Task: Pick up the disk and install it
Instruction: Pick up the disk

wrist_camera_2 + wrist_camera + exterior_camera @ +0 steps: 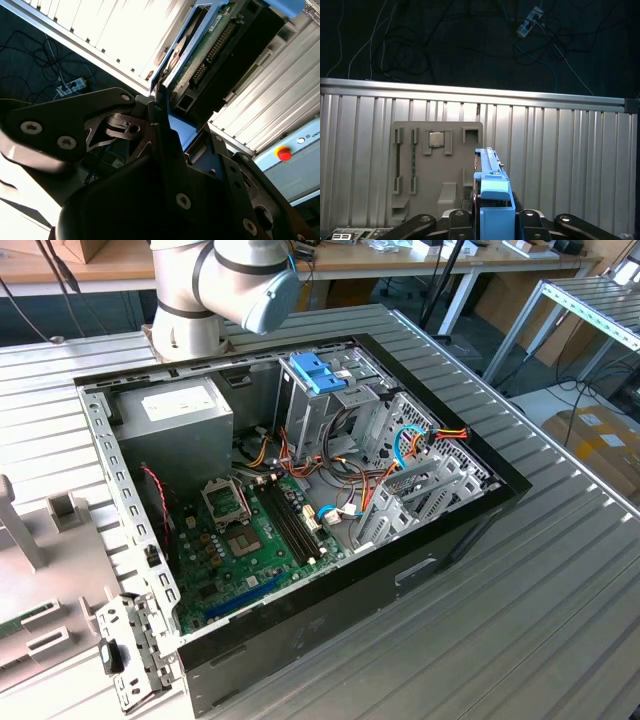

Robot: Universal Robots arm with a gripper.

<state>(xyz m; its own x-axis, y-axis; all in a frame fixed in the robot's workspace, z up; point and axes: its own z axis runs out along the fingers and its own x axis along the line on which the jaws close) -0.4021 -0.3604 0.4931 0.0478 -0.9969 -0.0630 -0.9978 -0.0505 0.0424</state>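
Exterior view, 12 o'clock: arm (225, 280) cropped by edge | 9 o'clock: grey fixture plate (45, 575) cropped | first wrist view: disk (492, 192) edge-on, faces hidden, cropped

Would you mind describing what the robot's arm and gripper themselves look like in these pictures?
In the exterior view the arm is built of rounded silver-grey tubular segments, with a light blue cap on one joint. In both wrist views the gripper is matte black, made of flat, rounded-end linkage bars pinned with silver screw heads.
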